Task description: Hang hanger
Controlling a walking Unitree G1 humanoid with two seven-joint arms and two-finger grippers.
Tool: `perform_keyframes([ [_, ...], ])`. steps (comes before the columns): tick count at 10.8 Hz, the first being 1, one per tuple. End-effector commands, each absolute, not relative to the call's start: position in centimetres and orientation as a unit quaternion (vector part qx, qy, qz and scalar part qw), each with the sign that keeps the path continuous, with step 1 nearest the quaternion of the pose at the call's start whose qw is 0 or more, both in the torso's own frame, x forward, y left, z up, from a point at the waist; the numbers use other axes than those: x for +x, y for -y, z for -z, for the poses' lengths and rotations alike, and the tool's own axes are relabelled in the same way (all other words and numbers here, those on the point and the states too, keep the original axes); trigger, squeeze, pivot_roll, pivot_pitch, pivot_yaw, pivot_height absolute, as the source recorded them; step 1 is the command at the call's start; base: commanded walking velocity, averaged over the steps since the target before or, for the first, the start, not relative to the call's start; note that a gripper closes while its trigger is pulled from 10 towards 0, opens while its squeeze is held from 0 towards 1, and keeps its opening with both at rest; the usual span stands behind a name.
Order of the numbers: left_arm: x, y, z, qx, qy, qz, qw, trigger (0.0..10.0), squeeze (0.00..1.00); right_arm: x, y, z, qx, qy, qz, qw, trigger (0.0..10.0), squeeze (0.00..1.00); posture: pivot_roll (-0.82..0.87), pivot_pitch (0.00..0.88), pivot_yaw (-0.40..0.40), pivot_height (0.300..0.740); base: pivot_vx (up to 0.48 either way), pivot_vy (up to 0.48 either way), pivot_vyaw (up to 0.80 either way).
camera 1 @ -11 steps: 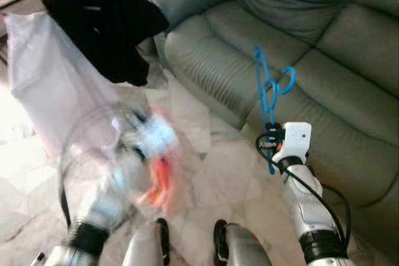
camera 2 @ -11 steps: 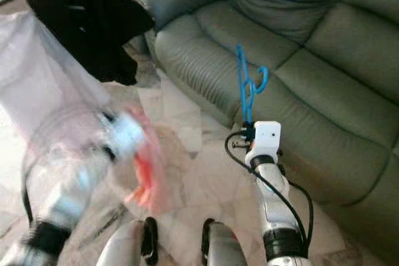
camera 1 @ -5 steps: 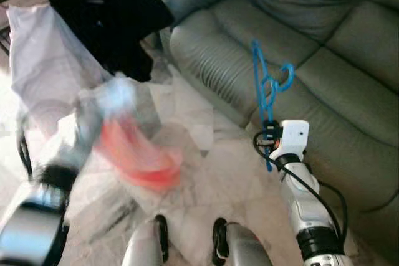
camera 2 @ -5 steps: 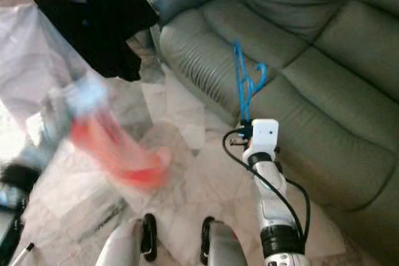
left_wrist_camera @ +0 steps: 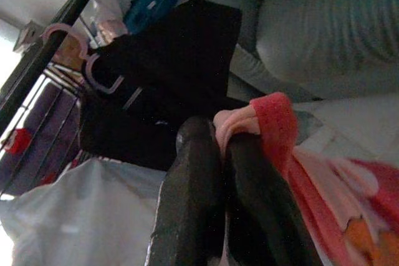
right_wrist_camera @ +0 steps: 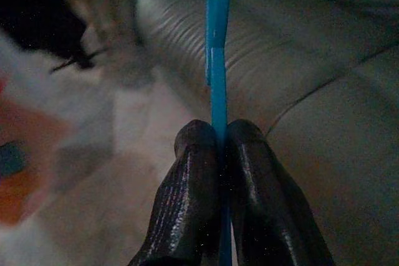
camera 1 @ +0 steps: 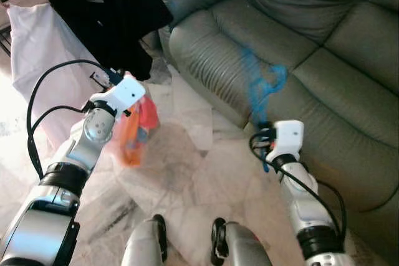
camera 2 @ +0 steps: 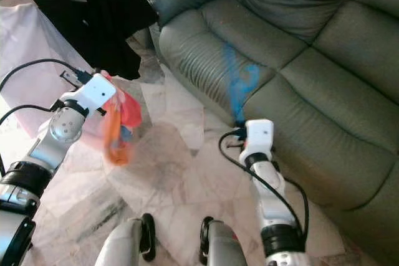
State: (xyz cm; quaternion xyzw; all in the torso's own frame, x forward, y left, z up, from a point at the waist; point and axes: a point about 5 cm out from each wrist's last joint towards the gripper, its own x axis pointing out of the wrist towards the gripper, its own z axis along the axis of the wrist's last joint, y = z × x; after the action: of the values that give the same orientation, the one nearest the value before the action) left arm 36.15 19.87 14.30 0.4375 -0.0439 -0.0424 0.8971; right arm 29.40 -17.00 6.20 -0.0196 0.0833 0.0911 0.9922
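Blue plastic, blurred, the hanger (camera 1: 262, 88) stands upright in front of the grey-green leather sofa (camera 1: 324, 42), its lower bar pinched tight in the right gripper (right_wrist_camera: 218, 138). The left gripper (left_wrist_camera: 221, 144) is raised over the marble floor (camera 1: 187, 172) and clamped on a red and orange garment (camera 1: 134, 129) that dangles below it. Behind hang a black garment (camera 1: 109, 14) on a pink hanger (left_wrist_camera: 93, 60) and a white sheet (camera 1: 47, 60).
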Motion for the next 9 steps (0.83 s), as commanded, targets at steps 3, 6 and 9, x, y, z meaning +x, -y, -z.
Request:
perform_keyframes([
  [3,36.7,-22.9,-14.1,0.347,-0.005,-0.127,0.929,10.0,0.0,29.6,20.3,-6.8,-0.062,-0.097,-0.091,0.989,10.0,0.0,-0.01,0.204,-0.012,0.74,0.0,0.0,0.0],
  [6,34.8,-26.2,-11.0,0.481,-0.084,-0.134,0.862,10.0,0.0,29.3,18.6,-6.4,-0.058,-0.104,-0.121,0.986,10.0,0.0,-0.01,0.204,-0.012,0.74,0.0,0.0,0.0],
  [9,33.3,-18.7,-7.0,0.423,-0.151,0.201,0.871,10.0,0.0,29.1,18.2,-6.2,-0.063,-0.105,-0.132,0.984,10.0,0.0,-0.01,0.206,-0.013,0.74,0.0,0.0,0.0],
])
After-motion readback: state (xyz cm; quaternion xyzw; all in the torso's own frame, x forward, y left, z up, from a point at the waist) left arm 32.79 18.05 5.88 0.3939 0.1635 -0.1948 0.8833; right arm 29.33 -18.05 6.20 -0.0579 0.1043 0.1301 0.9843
